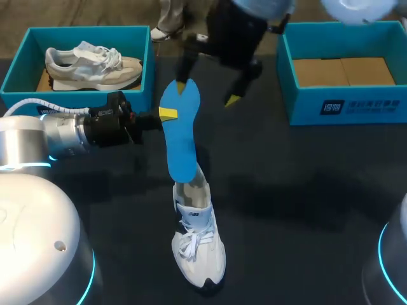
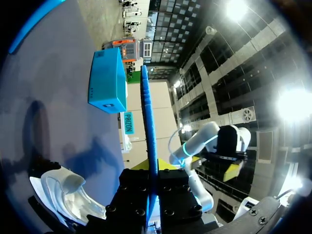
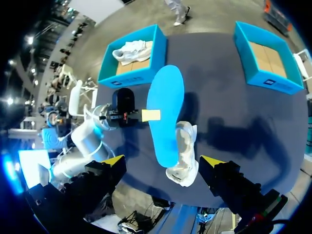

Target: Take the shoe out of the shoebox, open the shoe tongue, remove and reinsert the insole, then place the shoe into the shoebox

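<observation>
Closest to the head camera, my left arm (image 1: 63, 133) lies across the dark table (image 1: 305, 190), where one teal shoebox (image 1: 145, 70) at far left holds a second sneaker (image 1: 92, 63) and the other shoebox (image 1: 343, 105) at far right shows only its cardboard floor. Between them the white shoe (image 1: 198, 244) stands on the table, outside both boxes, with the blue insole (image 1: 178, 140) held in the air above it. I see the left gripper (image 1: 166, 114) clamped on the insole's edge near the upper end — the right gripper (image 1: 206, 94) hangs above, fingers spread wide, gripping nothing.
</observation>
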You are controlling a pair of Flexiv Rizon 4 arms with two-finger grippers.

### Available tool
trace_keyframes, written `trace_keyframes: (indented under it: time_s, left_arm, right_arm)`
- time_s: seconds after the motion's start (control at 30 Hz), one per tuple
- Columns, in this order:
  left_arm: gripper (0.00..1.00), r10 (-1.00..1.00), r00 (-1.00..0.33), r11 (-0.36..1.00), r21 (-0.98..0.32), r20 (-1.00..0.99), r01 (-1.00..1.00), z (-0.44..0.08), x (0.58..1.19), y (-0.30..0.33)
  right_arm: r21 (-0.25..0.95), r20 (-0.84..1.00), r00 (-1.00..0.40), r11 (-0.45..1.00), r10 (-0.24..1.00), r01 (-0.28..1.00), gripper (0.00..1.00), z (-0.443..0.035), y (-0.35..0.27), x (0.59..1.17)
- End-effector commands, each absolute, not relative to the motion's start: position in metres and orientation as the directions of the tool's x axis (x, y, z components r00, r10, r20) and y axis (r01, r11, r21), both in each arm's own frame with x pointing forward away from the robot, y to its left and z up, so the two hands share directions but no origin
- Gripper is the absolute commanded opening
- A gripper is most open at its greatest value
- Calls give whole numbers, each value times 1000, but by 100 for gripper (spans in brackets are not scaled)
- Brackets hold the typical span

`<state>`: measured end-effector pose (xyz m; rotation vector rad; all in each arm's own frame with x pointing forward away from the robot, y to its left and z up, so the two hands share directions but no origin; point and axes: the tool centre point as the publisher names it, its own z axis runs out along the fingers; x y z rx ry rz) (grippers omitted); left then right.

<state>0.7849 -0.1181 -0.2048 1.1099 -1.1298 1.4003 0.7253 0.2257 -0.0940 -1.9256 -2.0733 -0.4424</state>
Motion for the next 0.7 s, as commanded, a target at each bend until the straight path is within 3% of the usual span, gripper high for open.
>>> trace_keyframes:
  time_s: [0.03, 0.37, 0.7]
  left_arm:
    - [0, 138, -98, -86, -86, 986, -993, -204, 784, -118]
    - [0, 138, -98, -86, -86, 986, -993, -204, 784, -118]
    - [0, 138, -98, -86, -86, 986, -993, -204, 784, -118]
  right_arm:
    - [42, 834, -92, 104, 545, 994, 100, -111, 196, 723]
    - [104, 936, -158, 181, 315, 978, 100, -124, 187, 714]
    - [150, 958, -193, 205, 210, 967, 100, -132, 191, 712]
